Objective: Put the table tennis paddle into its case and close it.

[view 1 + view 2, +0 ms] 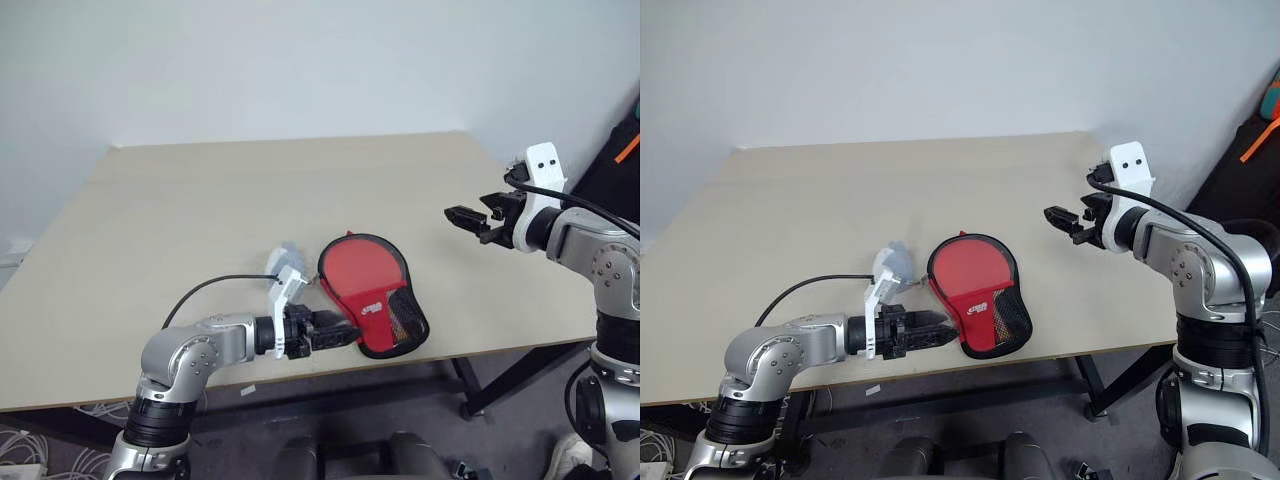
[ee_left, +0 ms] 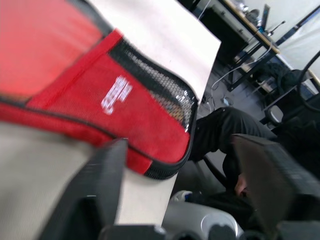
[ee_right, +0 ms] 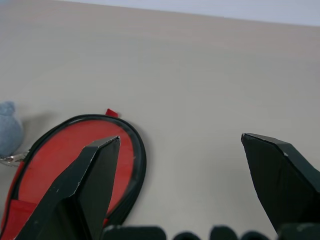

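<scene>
Case (image 1: 370, 298): 1; claws: 2, open.

We see the case (image 1: 371, 296) on the table (image 1: 200, 210), near its front edge; left gripper (image 1: 338, 330) just left of it, possibly touching; right gripper (image 1: 466, 218) well right, raised.

Only the case (image 1: 369, 295) and a small grey thing (image 1: 287, 257) beside it block my near edge; the worktop (image 1: 200, 200) beyond lies bare.

Head views: from above, facing forward and down over the table (image 1: 200, 200), the two nearly alike. Left wrist view: close along the table's near edge, beside the case (image 2: 125, 115). Right wrist view: higher, looking across the tabletop; shares the case.
</scene>
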Robot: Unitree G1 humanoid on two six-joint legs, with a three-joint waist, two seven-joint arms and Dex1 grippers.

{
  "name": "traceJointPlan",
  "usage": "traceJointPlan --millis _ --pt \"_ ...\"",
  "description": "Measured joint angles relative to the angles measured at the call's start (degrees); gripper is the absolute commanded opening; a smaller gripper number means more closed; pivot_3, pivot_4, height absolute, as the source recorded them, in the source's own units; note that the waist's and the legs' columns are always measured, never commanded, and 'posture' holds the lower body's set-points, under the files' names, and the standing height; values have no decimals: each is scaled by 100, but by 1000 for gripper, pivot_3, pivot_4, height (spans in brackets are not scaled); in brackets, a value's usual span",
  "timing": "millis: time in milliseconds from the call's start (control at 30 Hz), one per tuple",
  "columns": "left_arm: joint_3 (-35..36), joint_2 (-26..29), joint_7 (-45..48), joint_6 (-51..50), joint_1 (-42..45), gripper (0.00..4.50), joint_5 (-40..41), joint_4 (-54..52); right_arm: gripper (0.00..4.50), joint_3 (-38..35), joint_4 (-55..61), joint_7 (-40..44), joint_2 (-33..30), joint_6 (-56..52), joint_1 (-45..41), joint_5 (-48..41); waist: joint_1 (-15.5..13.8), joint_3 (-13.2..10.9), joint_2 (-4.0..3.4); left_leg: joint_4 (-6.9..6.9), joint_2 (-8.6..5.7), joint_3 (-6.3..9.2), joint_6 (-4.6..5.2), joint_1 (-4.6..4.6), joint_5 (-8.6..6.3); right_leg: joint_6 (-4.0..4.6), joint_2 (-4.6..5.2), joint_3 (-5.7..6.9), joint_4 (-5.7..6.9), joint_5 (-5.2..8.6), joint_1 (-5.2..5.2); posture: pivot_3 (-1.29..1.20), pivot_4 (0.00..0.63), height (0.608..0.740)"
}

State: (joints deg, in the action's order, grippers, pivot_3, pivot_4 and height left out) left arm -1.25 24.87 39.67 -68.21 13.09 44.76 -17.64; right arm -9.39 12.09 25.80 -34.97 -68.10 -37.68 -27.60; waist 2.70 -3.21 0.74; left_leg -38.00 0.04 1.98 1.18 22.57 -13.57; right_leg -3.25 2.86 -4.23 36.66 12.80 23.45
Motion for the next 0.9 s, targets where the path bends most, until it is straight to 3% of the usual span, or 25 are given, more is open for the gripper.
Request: traceJointPlan --millis 333,900 --pt "27 -376 -379 -759 -68 4293 328 285 4234 -3 129 -123 89 -101 8 -70 0 0 0 1 0 2 0 -1 0 0 0 1 0 0 0 0 0 740" --pt "140 -1029 -967 -1028 178 4293 322 732 4234 -102 347 -355 231 -237 102 -211 -6 2 -2 -1 -5 4 0 -1 0 1 3 2 -1 0 -5 0 0 740"
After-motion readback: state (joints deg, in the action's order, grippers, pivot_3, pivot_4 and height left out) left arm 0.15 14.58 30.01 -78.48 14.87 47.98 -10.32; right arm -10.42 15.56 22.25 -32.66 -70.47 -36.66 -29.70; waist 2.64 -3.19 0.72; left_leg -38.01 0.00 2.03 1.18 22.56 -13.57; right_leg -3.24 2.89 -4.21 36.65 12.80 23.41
